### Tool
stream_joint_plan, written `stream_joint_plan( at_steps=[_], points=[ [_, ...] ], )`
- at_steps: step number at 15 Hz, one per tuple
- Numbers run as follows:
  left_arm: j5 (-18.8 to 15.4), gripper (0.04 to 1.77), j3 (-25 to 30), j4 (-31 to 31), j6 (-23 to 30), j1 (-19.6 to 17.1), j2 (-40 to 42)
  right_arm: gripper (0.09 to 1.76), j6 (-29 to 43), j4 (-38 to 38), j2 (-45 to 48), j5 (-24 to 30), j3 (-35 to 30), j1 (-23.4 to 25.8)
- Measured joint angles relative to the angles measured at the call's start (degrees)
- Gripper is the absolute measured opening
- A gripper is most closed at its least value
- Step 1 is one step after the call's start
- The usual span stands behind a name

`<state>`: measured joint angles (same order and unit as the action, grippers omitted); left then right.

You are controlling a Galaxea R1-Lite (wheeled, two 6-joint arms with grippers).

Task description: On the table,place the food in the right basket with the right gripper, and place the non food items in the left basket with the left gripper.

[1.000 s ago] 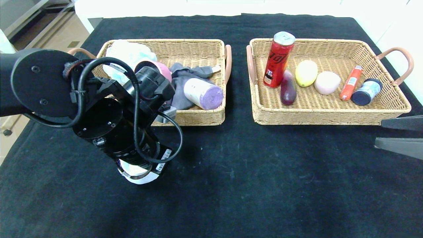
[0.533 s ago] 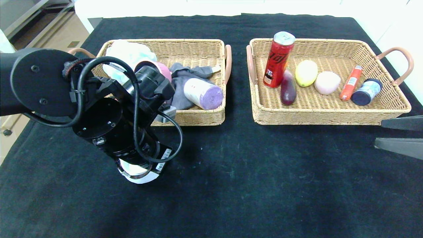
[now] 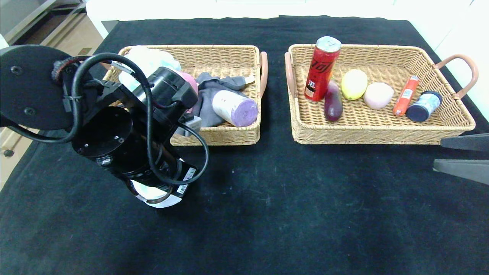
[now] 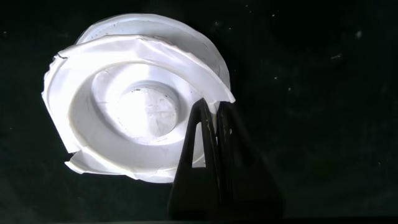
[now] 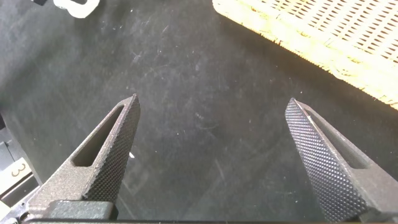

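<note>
A: What is nearest on the table (image 3: 267, 214)?

B: The left gripper (image 4: 214, 118), low over the black cloth in front of the left basket (image 3: 225, 135). Its fingers (image 4: 202, 146) are clenched tight on the rim of a white paper cup (image 4: 134, 127). In the wrist view you look straight into the cup's mouth, and its rim is crumpled and torn. From the head view only the cup's white edge (image 3: 162, 200) peeks out beneath the arm.

A: And the right gripper (image 5: 211, 140)?

B: Off at the right edge of the table, near the front corner of the right basket (image 3: 382, 135). Its jaws are spread wide with nothing between them, only bare cloth below.

A: What lies farther back?

B: The left basket holds a grey cloth (image 3: 208, 97), a roll of purple bags (image 3: 235, 107), something pink partly hidden behind the arm, and a white crumpled bag (image 3: 147, 61) at the far corner. The right basket holds an upright red can (image 3: 321, 68), with an eggplant (image 3: 333, 102) just beside it, then a lemon (image 3: 353, 84), a pale pink piece of food (image 3: 377, 95), an orange stick-shaped packet (image 3: 405, 95) and a small jar with a dark lid (image 3: 423, 106) lying on its side.
</note>
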<state>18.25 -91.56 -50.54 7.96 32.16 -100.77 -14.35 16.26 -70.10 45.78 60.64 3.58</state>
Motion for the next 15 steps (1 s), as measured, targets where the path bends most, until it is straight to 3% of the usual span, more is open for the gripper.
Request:
stream_joint_plan(
  at_steps=[5,11,15],
  points=[
    [1.4,0.11,-3.7,-0.9,-0.3,1.3,1.5,1.71,0.0,0.0,0.2,0.0,0.0,0.0],
    [2.3,0.11,-14.8,-3.8,-1.9,1.7,1.7,1.71,0.0,0.0,0.3,0.0,0.1,0.1],
    [2.3,0.11,-20.2,-1.2,-4.6,1.7,1.2,1.71,0.0,-0.1,0.3,0.0,0.1,0.1]
  ],
)
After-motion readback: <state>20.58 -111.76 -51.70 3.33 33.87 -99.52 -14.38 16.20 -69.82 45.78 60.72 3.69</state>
